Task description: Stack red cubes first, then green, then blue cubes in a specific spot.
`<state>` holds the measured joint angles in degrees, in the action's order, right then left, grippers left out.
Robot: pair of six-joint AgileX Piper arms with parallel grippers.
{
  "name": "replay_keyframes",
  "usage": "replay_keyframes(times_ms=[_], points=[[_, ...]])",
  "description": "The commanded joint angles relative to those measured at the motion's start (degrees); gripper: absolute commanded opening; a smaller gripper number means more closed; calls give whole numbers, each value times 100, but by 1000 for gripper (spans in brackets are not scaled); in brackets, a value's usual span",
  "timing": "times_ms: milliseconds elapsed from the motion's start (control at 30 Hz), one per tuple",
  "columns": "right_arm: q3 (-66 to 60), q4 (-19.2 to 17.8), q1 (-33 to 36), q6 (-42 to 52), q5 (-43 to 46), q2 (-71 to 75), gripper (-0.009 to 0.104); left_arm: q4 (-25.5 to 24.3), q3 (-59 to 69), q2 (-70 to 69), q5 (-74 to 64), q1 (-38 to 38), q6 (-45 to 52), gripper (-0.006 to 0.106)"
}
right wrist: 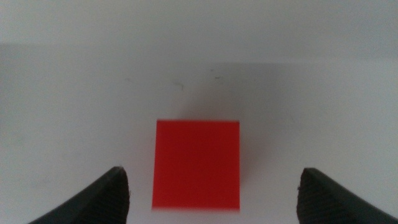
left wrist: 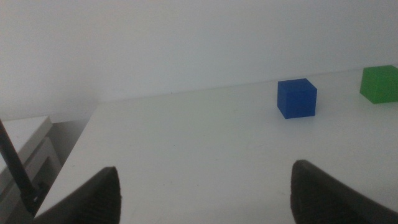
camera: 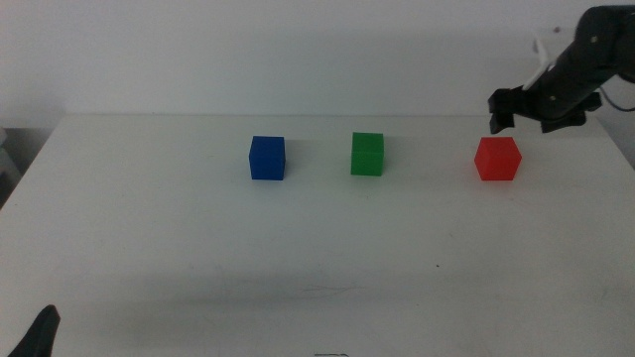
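On the white tabletop [camera: 317,258], three cubes stand in a row, well apart: blue cube [camera: 267,158] at left, green cube [camera: 367,154] in the middle, red cube [camera: 497,159] at right. Right claw [camera: 526,107] hangs just above and behind the red cube, not touching it; its jaws are spread wide, with the red cube centred between them in the right wrist view. Left claw [left wrist: 205,193] waits at the near left corner of the tabletop, jaws spread, holding nothing.
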<state>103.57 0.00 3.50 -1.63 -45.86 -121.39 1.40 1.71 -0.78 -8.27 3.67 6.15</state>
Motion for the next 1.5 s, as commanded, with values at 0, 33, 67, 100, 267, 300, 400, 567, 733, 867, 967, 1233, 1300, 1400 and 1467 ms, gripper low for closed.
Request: replay_keyframes(times_ms=[0,33,67,100,267,300,400,567,733,867,967,1233,1300,1400,1467], points=[[562,-71,-10,129,-1,9,94,67,-21,-114,433,20,-3,94],[692,-71,-10,163,-10,-128,94,67,-21,-114,433,20,-3,94],[793,-71,-10,163,-5,-227,94,67,-21,-114,433,20,-3,94],[868,-71,-10,163,-5,-339,94,67,-21,-114,433,20,-3,94],[966,-71,-10,163,30,-680,94,67,-21,-114,433,20,-3,94],[966,-71,-10,163,30,-729,94,67,-21,-114,433,20,-3,94],[966,-71,-10,163,30,-809,88,67,-21,-114,433,20,-3,94],[973,-72,-10,163,-14,-785,41,67,-21,-114,433,20,-3,94],[972,-186,25,71,-620,-556,-1,67,-21,-114,433,20,-3,94],[481,-200,167,2,-566,97,-1,67,-21,-114,433,20,-3,94],[-651,-188,424,-435,-28,1024,-1,67,-21,-114,433,20,-3,94],[-2451,-1070,1974,-2649,295,2310,-1,67,-21,-114,433,20,-3,94],[-2403,-1438,2491,-3193,196,2214,-1,67,-21,-114,433,20,-3,94],[-2191,-1907,3239,-3889,139,1947,-1,67,-21,-114,433,20,-3,94],[-2019,-2067,3559,-4344,140,1721,-1,67,-21,-114,433,20,-3,94]])
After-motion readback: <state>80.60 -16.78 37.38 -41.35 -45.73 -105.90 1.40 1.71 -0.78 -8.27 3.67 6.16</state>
